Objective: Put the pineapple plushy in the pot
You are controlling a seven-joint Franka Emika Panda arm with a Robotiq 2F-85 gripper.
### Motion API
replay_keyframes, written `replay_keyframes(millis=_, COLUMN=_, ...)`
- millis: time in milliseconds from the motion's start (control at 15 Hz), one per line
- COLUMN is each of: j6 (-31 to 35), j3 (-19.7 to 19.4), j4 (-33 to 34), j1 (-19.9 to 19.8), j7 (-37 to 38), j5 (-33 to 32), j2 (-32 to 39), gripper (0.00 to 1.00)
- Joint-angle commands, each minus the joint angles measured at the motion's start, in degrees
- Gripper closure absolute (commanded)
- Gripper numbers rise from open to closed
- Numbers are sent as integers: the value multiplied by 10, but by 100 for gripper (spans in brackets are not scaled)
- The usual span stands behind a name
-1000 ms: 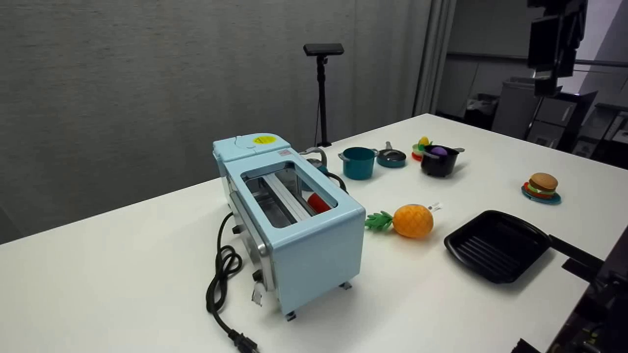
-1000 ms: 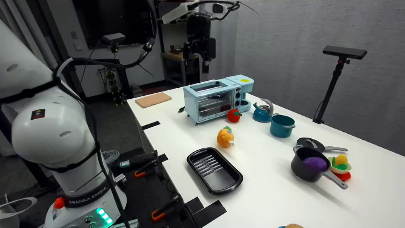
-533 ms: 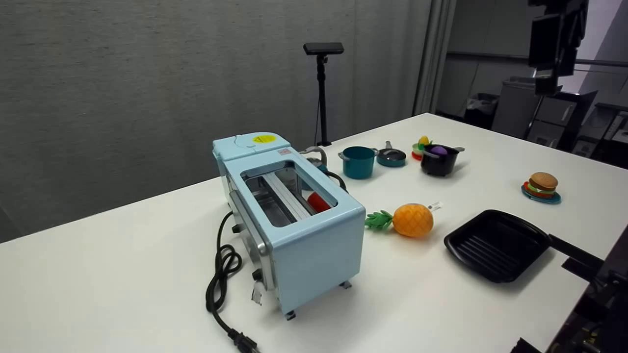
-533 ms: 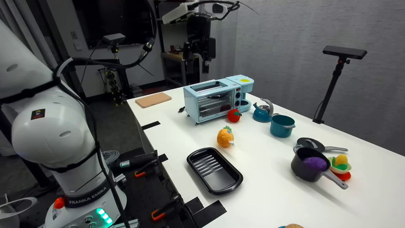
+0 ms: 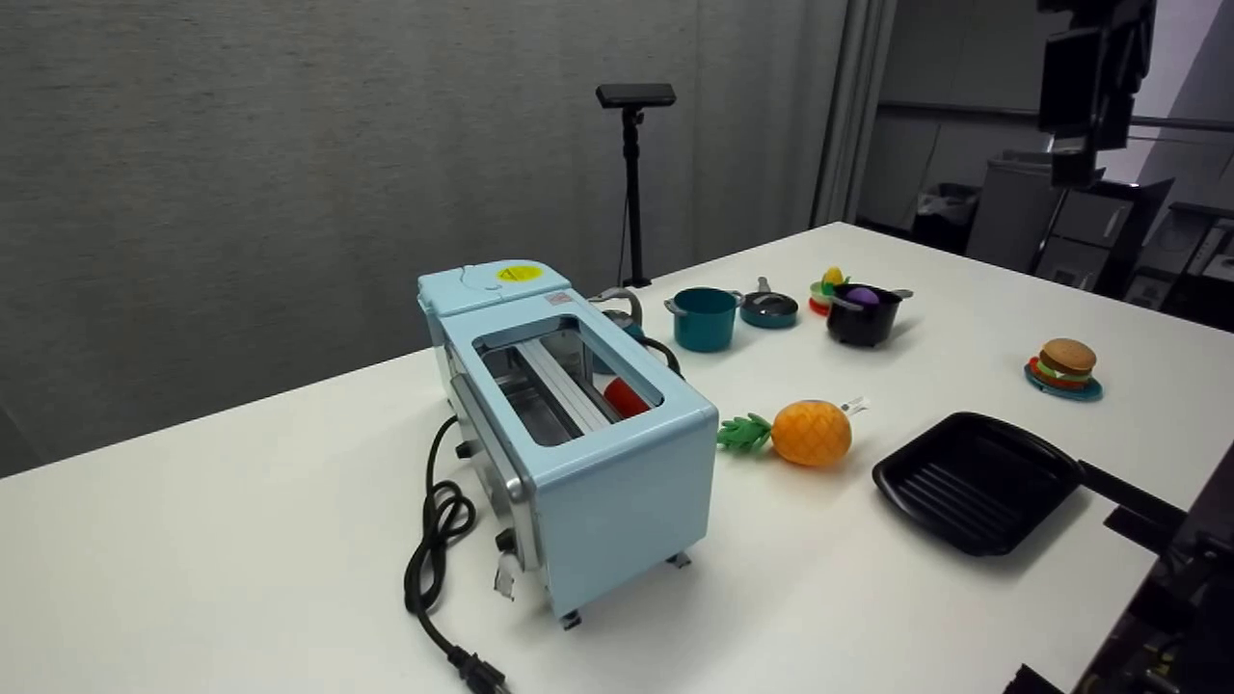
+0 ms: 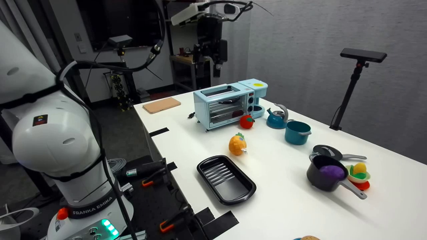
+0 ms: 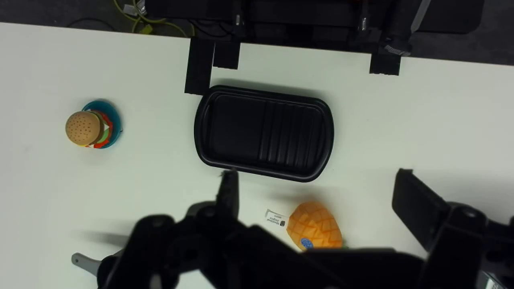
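Note:
The pineapple plushy (image 5: 812,434) lies on its side on the white table, orange with a green tuft, in both exterior views (image 6: 237,145). In the wrist view its orange body (image 7: 315,224) shows, the tuft mostly hidden behind the gripper. The dark pot (image 5: 858,326) stands upright farther along the table and holds a purple object (image 6: 332,172). In the wrist view only part of the pot's grey handle (image 7: 86,263) and a dark edge show. My gripper (image 7: 317,176) is wide open and empty. It hangs high above the table in both exterior views (image 6: 208,68).
A black ribbed pan (image 5: 979,482) lies beside the plushy. The toaster oven (image 6: 222,106), red tomato toy (image 6: 246,121), kettle (image 6: 276,120), teal pot (image 6: 297,133) and lidded pan (image 6: 328,151) stand around. A small bowl (image 6: 358,176) touches the dark pot's side; a burger toy (image 5: 1065,361) sits apart.

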Motion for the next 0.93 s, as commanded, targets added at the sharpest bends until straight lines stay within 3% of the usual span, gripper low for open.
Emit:
replay_keyframes(millis=0, j6=-2, j3=-9, j4=1, j1=10, j7=3, j5=-2, j2=1, gripper=0)
replay_keyframes(millis=867, j6=27, j3=-11, j4=-9, j1=10, j7=2, j5=-5, j2=-3, gripper=0)
